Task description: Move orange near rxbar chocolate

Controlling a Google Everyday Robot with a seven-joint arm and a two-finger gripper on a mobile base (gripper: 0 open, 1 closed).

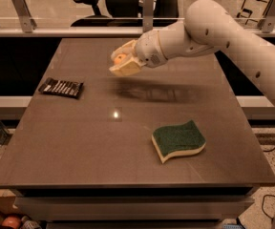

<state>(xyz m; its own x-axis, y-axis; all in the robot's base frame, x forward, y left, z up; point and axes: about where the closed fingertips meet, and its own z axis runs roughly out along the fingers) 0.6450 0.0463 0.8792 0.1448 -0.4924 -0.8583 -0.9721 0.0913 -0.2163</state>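
Note:
My gripper (122,61) is shut on the orange (120,58), a small round orange fruit that shows between the cream fingers. It holds the fruit in the air above the far middle of the table. The rxbar chocolate (61,87), a flat dark bar with white lettering, lies on the table's left side, to the left of and nearer the camera than the gripper. The gripper's shadow falls on the table below and right of it.
A wavy green-and-yellow sponge (178,140) lies on the right front of the dark table (80,151). My white arm (214,27) reaches in from the right. A rail and office chairs stand behind the table's far edge.

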